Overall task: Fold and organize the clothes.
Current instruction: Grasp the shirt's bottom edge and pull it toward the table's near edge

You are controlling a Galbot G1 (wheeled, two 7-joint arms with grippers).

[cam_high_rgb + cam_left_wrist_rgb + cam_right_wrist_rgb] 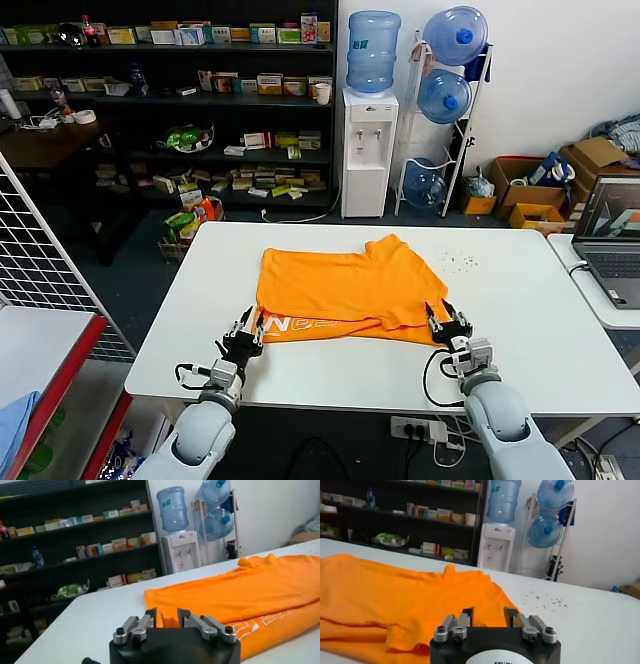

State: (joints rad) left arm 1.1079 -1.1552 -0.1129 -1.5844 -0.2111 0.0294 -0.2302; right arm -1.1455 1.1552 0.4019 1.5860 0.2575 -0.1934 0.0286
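The premises were a storeroom-like lab. Dark shelving point(170, 110) carried boxed goods, and a water dispenser point(368, 150) stood beside a bottle rack point(445, 110). Cardboard boxes point(560, 180) and a laptop point(612, 240) flanked the white table point(330, 370).

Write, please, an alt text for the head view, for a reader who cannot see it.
An orange T-shirt, folded over, lies on a white table. The left gripper and right gripper sit at its near corners with fingers open, holding nothing.
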